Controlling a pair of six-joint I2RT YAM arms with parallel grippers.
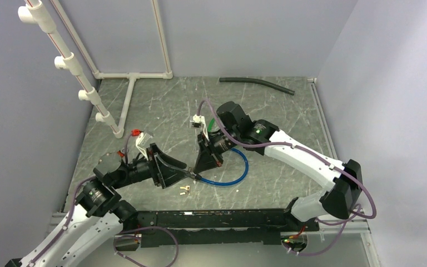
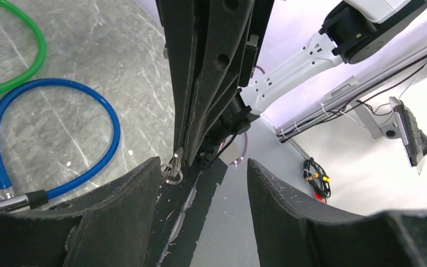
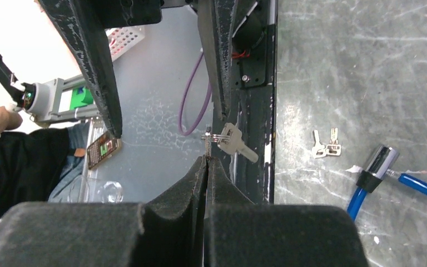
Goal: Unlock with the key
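**Key position.** The right gripper [image 3: 206, 161] had its fingers pressed together on the key ring [image 3: 211, 135]. It gripped the ring only, not the key [image 3: 232, 143], which hung off the ring just beyond the fingertips, above the table [image 3: 367, 67].

**Key axis.** In the right wrist view the key's long axis ran obliquely, with the bow at the ring and the blade pointing down and to the right.

**Lock position.** The lock head [image 3: 379, 162] lay on the table to the right of the key, roughly where the blade pointed but well apart from it. Its blue cable [image 3: 422, 188] trailed away from it. Which way the keyhole faced could not be determined.

**Left gripper.** The left gripper [image 2: 203, 167] was spread, one finger on each side of the right gripper's fingertips and touching nothing.

**Assessment.** With only the ring held, the blade direction was probably uncontrolled.
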